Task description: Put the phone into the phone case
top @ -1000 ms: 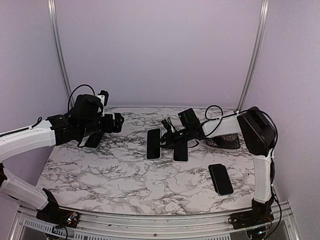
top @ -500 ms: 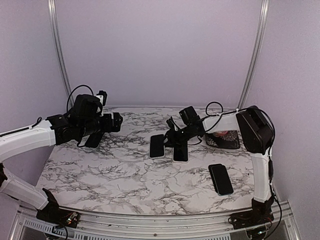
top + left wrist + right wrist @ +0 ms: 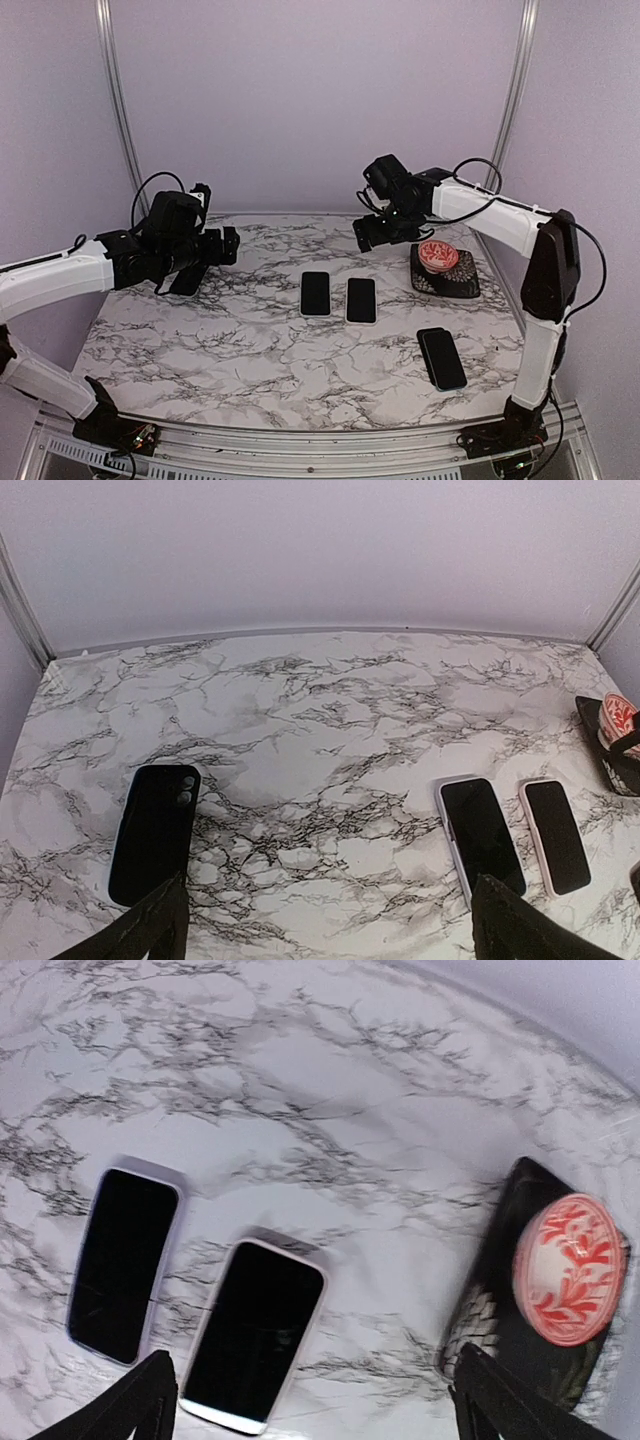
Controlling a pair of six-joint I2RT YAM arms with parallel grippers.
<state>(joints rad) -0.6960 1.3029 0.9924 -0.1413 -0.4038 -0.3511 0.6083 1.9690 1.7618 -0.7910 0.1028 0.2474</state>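
Marble tabletop [image 3: 250, 350] carries two pale-rimmed phones side by side at centre, left phone [image 3: 315, 293] just beside right phone [image 3: 361, 299]; black phone case [image 3: 155, 830] lies flat far left (camera holes at its far end); left gripper [image 3: 233, 245] and right gripper [image 3: 362, 234] hang above, jaws spread wide, holding nothing.

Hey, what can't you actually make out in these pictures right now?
Top external: the left arm covers most of the black case.
Left wrist: the right edge cuts off the red-patterned disc.
Right wrist: the view is slightly blurred, so it is unclear whether the rim on the white-rimmed phone is a case.
Top external: the near-right phone is too small to show front or back.
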